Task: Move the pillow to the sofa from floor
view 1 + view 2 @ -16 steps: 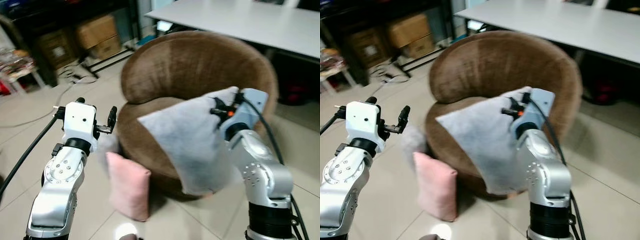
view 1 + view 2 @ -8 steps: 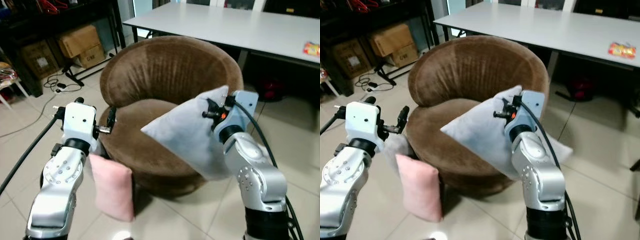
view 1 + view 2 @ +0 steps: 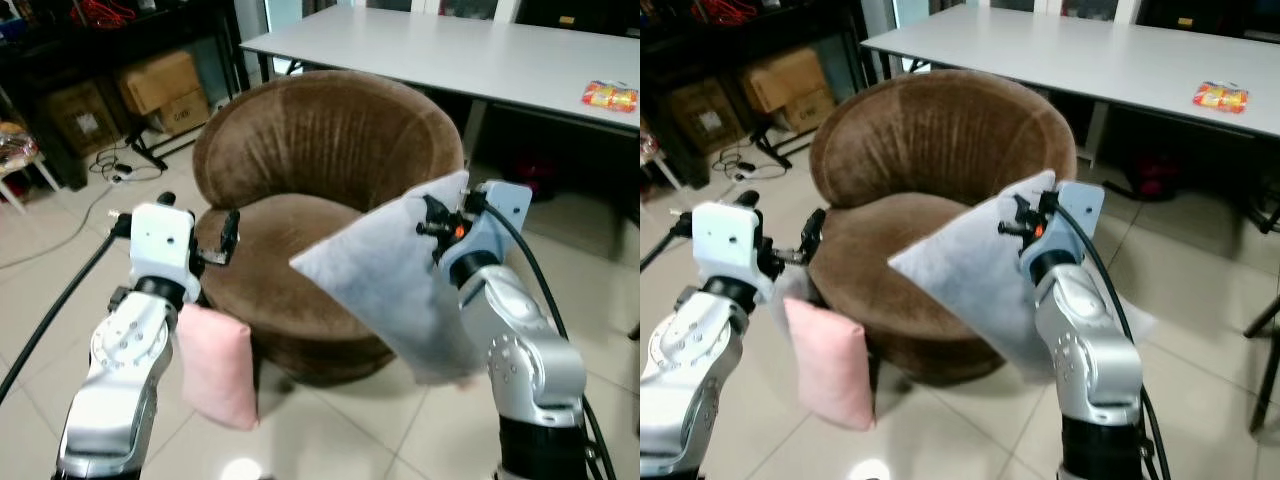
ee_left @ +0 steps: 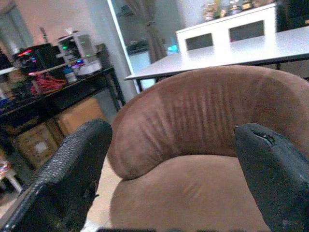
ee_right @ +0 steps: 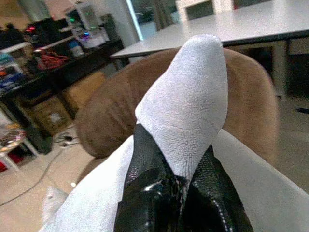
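Right wrist view shows the right gripper [image 5: 181,186] pinching a corner of the grey pillow [image 3: 385,285], held at the front edge of the sofa [image 3: 300,170].

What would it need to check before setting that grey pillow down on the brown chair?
1. Right end effector pinching the grey pillow by a corner: ok.
2. Pillow off the floor: ok.
3. Sofa seat bare enough for it: ok.
4. Pillow over the seat: not ok, mostly hanging at the front edge.
5. Left end effector open and holding nothing: ok.
6. Pink pillow leaning against the sofa base, out of the way: ok.
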`<state>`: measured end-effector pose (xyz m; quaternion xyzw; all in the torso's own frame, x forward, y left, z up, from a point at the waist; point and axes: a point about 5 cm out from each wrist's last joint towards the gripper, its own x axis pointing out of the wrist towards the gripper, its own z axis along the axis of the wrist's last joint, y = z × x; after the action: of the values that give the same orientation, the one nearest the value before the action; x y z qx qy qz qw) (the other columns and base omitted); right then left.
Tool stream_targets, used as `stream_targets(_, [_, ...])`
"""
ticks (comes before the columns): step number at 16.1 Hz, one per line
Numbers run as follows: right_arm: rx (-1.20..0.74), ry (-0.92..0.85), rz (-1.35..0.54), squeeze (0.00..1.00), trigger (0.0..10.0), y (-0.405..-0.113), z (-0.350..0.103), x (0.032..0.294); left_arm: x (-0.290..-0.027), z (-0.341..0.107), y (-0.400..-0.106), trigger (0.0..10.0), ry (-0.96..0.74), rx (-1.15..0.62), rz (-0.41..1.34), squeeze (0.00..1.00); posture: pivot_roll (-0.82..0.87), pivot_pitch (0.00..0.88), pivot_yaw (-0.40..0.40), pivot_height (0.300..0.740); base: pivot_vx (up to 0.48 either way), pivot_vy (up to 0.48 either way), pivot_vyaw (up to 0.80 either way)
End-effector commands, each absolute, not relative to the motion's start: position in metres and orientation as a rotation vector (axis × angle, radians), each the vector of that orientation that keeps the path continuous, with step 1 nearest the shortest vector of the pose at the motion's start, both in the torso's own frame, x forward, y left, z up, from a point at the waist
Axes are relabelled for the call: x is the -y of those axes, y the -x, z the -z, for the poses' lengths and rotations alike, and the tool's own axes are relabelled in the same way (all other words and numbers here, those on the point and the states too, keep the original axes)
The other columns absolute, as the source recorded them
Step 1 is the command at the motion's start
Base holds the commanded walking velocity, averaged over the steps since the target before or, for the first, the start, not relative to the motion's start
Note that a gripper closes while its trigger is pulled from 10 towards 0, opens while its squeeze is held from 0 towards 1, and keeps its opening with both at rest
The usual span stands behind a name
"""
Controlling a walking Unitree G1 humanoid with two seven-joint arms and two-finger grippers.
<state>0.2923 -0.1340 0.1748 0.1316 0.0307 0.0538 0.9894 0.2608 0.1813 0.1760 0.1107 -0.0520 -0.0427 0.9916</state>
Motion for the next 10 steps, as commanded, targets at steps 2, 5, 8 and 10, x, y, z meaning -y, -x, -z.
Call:
stream_targets(2, [0.044, -0.268, -0.187, 0.00, 10.0, -0.2919, -0.1983, 0.1211, -0.1852, -0.1797, -0.2596, 10.0, -0.228, 0.119, 0.078, 0.00, -0.08, 0.000, 0.076, 0.740, 0.339, 0.000, 0.40])
stream_targets(5, [0.047, -0.271, -0.171, 0.00, 10.0, -0.2932, -0.1982, 0.1220, -0.1852, -0.1793, -0.2605, 10.0, -0.229, 0.119, 0.081, 0.00, -0.08, 0.000, 0.077, 0.740, 0.337, 0.000, 0.00])
stream_targets(8, [0.051, -0.269, -0.166, 0.00, 10.0, -0.2946, -0.1985, 0.1227, -0.1851, -0.1789, -0.2607, 10.0, -0.228, 0.117, 0.084, 0.00, -0.08, 0.000, 0.076, 0.740, 0.337, 0.000, 0.00])
stream_targets(10, [0.051, -0.269, -0.166, 0.00, 10.0, -0.2948, -0.1985, 0.1229, -0.1850, -0.1789, -0.2607, 10.0, -0.228, 0.117, 0.084, 0.00, -0.08, 0.000, 0.075, 0.740, 0.337, 0.000, 0.00])
